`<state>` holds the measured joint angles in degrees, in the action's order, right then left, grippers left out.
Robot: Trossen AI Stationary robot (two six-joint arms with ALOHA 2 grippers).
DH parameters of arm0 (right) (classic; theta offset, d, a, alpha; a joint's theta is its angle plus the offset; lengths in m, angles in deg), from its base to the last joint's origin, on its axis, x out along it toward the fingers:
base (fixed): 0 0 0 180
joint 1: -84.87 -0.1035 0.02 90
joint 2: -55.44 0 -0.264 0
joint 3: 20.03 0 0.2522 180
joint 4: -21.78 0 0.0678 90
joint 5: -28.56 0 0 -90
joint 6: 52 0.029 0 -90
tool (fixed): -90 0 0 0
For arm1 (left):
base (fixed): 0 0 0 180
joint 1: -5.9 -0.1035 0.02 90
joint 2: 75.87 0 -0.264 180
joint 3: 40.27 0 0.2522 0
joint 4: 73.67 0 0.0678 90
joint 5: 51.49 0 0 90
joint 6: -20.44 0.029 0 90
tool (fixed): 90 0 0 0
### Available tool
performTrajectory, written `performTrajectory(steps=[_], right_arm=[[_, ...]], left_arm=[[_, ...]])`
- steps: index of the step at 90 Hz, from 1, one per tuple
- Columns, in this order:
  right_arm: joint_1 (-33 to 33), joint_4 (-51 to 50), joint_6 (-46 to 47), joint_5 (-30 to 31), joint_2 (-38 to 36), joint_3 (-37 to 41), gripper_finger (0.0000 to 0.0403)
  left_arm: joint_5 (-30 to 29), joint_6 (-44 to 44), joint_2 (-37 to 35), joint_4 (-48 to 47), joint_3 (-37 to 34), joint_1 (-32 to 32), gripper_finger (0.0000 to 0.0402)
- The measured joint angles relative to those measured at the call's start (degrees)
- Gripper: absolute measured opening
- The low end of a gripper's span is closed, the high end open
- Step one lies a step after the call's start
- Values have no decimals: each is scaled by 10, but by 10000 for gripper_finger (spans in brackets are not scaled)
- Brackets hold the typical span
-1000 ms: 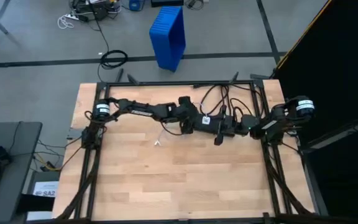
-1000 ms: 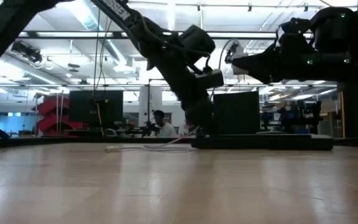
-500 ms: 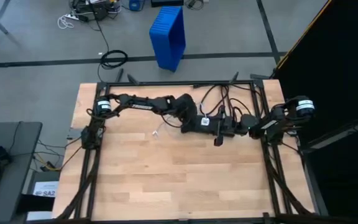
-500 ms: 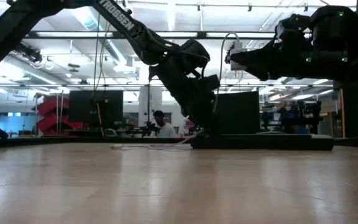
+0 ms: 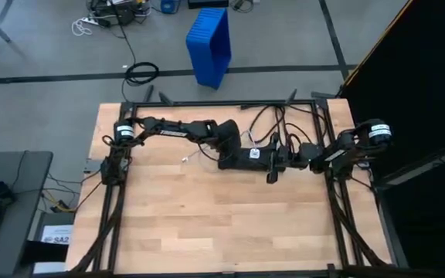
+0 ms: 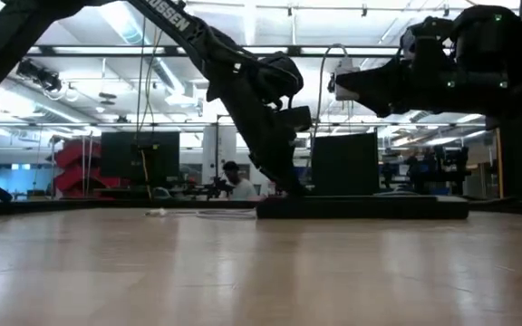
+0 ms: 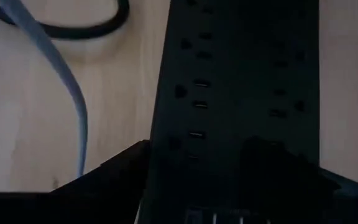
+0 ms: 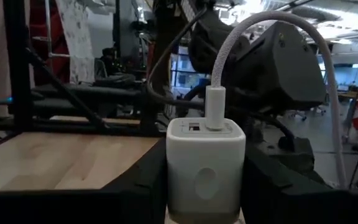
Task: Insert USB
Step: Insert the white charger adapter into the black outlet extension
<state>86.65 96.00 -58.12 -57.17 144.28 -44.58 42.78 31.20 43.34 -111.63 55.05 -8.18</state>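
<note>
The right wrist view shows the right hand (image 8: 205,186) clamped on a white charger (image 8: 205,167), USB (image 8: 215,106) plugged in.

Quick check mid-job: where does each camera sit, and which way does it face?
High: above the table, looking straight down; both arms, left gripper at the power strip.
Low: table height, looking level into the room; both arms come in from above.
Left wrist: on the left arm, looking down on the strip and white cable.
Right wrist: on the right arm, looking level; right gripper clamps the white charger.
Shared: high, low and left wrist show the strip.
</note>
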Motion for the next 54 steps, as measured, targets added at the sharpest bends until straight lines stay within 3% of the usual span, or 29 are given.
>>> performTrajectory(steps=[32,54], right_arm=[[9,-47,50,-45,1,-13,114],[-8,-178,27,-60,2,-87,114]], left_arm=[[22,-5,-28,-45,-4,13,255],[14,-11,-91,-103,-15,15,236]])
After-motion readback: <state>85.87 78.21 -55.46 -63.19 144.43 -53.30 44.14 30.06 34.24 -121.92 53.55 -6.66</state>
